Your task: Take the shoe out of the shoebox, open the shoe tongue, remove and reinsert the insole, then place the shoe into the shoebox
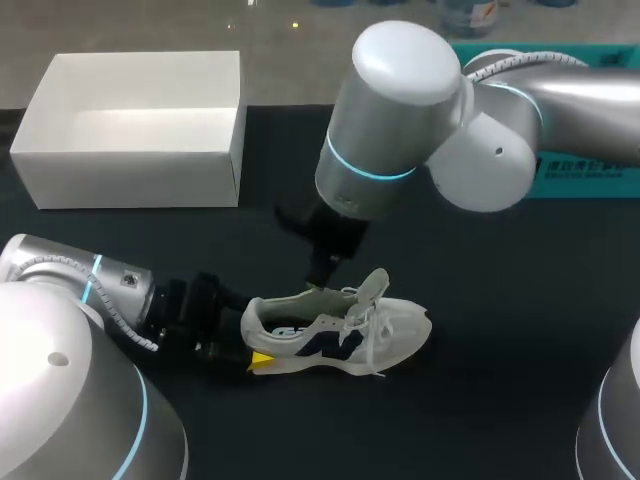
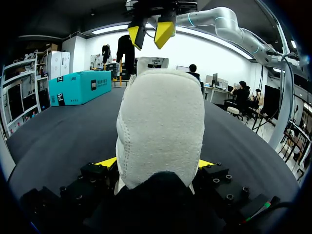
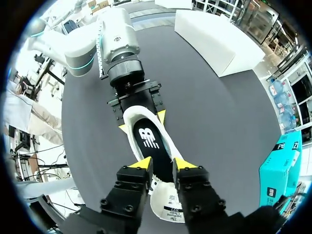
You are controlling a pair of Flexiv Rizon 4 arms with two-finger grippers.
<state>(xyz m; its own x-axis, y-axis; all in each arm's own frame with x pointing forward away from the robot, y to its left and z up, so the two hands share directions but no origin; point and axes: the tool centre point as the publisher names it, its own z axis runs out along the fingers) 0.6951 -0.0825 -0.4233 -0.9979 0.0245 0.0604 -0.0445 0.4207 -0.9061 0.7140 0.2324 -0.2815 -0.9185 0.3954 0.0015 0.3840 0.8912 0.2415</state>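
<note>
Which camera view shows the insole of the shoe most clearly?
The right wrist view: it looks down into the shoe, where the black insole lies. The head view shows only a bit of the insole and the shoe's side, the left wrist view only its heel.

Your left arm point(image 1: 60, 300) is lying low along the near left of the table with its wrist level and pointing right. Its gripper point(image 1: 255, 345) is clamping the heel of the shoe point(image 1: 345, 335) from both sides between the yellow tips. Your right arm point(image 1: 560, 90) is spanning in from the far right, bending high over the middle with the wrist pointing straight down, and its gripper point(image 1: 318, 283) is hanging just over the shoe's opening, fingers a little apart and gripping nothing.
</note>
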